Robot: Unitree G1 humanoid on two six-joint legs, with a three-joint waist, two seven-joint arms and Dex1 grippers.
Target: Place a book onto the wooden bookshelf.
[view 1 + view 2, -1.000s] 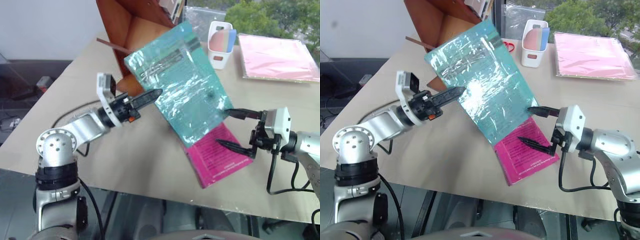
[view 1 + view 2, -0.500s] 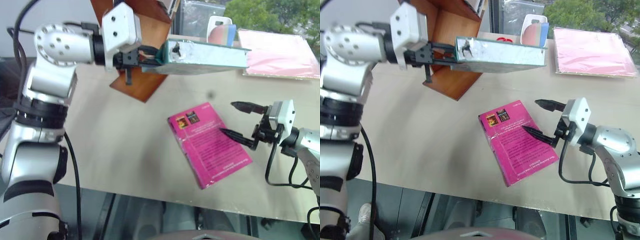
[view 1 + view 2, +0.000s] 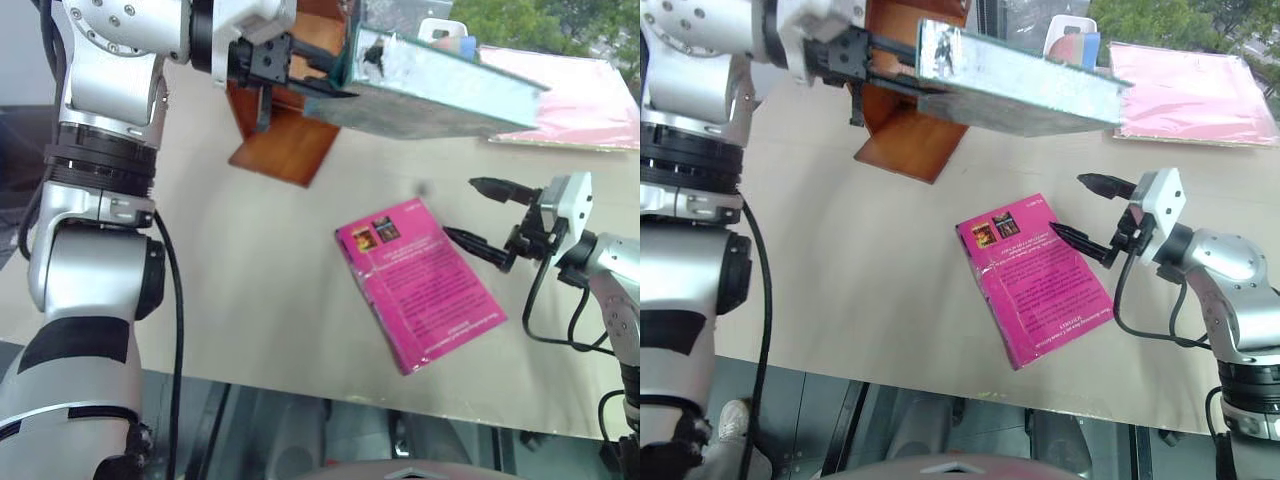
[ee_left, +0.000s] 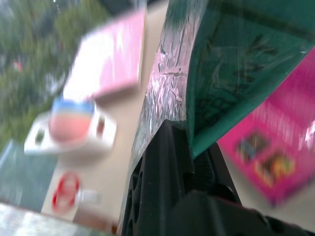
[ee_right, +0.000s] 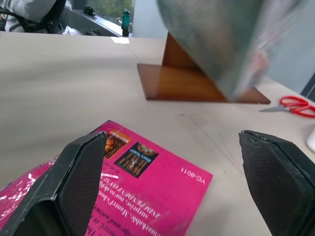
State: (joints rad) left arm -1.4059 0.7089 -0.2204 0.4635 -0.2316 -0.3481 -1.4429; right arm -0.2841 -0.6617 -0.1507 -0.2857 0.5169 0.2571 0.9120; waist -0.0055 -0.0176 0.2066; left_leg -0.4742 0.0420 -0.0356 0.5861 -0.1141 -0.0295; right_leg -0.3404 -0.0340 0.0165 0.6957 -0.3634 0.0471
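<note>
Clenched tight on one end of the book (image 3: 440, 85), the left gripper (image 3: 300, 75) carries it up in the air above the table (image 3: 250, 300), the teal-green cover seen almost edge-on and stretching out to the right from the black fingers, its far end hanging over the near edge of the pink folder (image 3: 590, 100). From the left wrist view the two dark fingers (image 4: 167, 167) pinch the glossy wrapped cover, with the white pen holder (image 4: 69, 128), red scissors (image 4: 66, 189) and the folder blurred on the tabletop beyond. Behind the raised book stands the wooden bookshelf (image 3: 285, 145), its reddish-brown base panel resting flat on the table at the back left and its upright panels rising behind the left arm; the book is near the shelf, in front of it and above its base, but whether it touches any panel cannot be told. On the right, the right gripper (image 3: 490, 215) hovers low over the table with its two pointed fingers spread wide and nothing between them, aimed toward the left just beside the upper right corner of the magenta-pink book (image 3: 420, 285), which lies flat and slightly askew in the middle of the table. The right wrist view shows both padded fingers (image 5: 78, 172) well apart, the pink book's cover between them below, and the shelf's base (image 5: 197, 86) farther off with the scissors beside it
</note>
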